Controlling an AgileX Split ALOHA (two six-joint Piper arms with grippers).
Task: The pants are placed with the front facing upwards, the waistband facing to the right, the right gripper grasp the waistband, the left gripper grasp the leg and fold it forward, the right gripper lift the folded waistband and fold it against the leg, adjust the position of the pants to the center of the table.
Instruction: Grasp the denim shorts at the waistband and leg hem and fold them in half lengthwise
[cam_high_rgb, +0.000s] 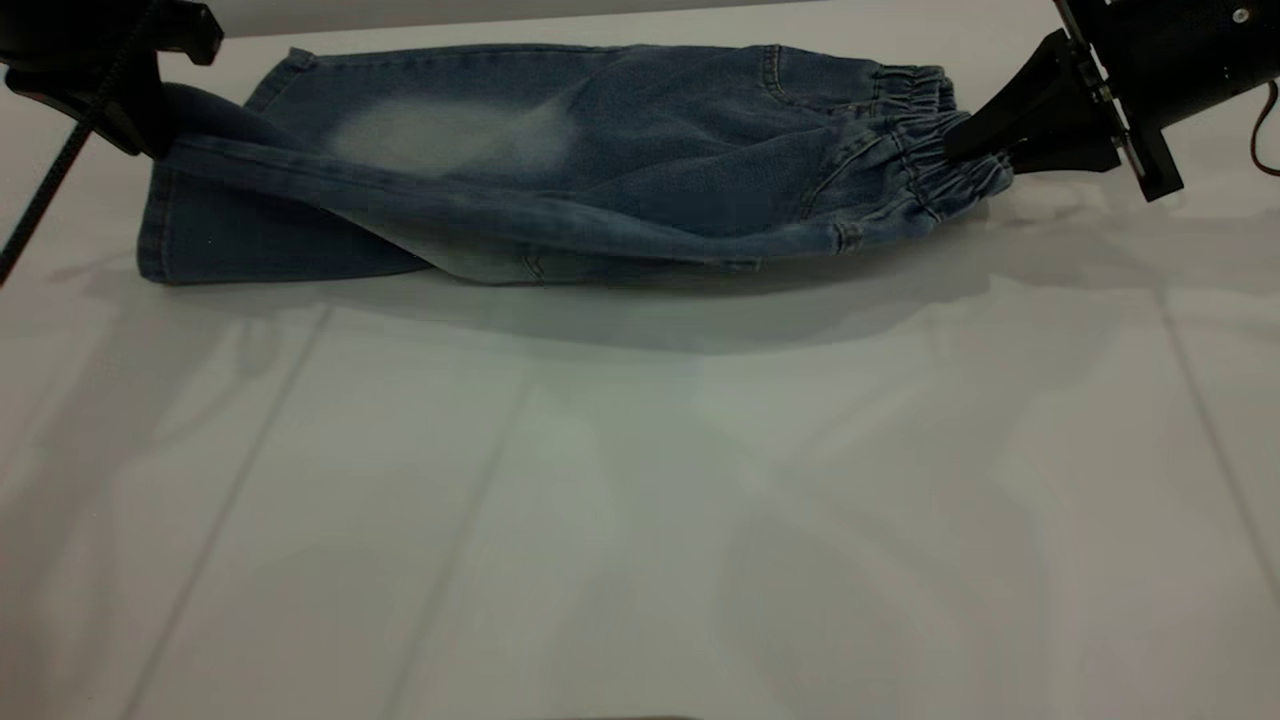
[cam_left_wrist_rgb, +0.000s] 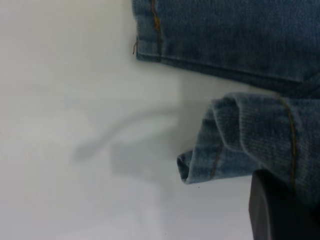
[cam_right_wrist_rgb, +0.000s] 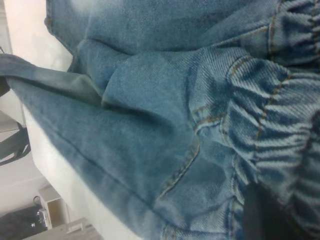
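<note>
So I've got the pants (cam_high_rgb: 560, 170) stretched at the table's (cam_high_rgb: 640, 500) far side: my right gripper (cam_high_rgb: 975, 150) pinching the waistband (cam_high_rgb: 925, 140), left gripper (cam_high_rgb: 150, 125) clamped on a lifted leg (cam_high_rgb: 300, 180).

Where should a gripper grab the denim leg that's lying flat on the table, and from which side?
Take the flat leg at its hemmed cuff, coming from the left end of the pants. That cuff edge lies open on the table, clear of the raised leg that the left gripper holds. The right gripper is shut on the waistband.
</note>
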